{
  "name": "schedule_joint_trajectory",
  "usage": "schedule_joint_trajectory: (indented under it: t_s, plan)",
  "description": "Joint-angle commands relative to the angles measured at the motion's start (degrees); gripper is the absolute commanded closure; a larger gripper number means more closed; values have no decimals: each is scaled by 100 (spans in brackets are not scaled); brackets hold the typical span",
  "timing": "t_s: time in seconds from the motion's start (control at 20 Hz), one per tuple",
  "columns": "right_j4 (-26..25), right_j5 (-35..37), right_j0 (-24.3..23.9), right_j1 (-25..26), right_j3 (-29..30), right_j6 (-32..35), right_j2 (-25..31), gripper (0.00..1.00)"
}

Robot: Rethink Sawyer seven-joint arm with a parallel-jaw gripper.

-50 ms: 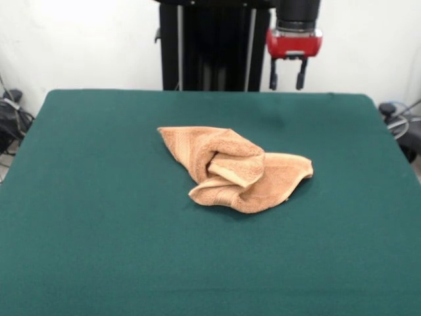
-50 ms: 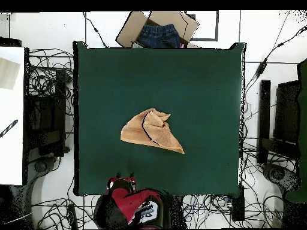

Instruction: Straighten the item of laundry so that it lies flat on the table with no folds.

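The item of laundry (image 1: 237, 170), a light orange-tan towel, lies crumpled near the middle of the dark green table (image 1: 99, 217), with a layer folded over itself and a rolled ridge on top. From above, the laundry (image 2: 151, 130) shows as an uneven triangle with overlapping folds on the table (image 2: 198, 84). My gripper (image 1: 288, 80) hangs above the table's far edge, well clear of the towel, open with nothing between its two dark fingers. In the overhead view the gripper (image 2: 122, 179) sits at the table's bottom edge.
A cardboard box holding blue denim clothing (image 2: 158, 33) stands just past the table's top edge in the overhead view. Cables and dark equipment lie on the floor around the table. A white surface (image 2: 11, 114) stands at the left.
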Motion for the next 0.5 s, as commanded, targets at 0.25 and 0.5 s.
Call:
schedule_joint_trajectory:
  t_s: [0.25,0.5]
  plan:
    - [-321,-837,-12,425,289,800,-54,0]
    - [-361,-1167,57,569,448,796,-195,0]
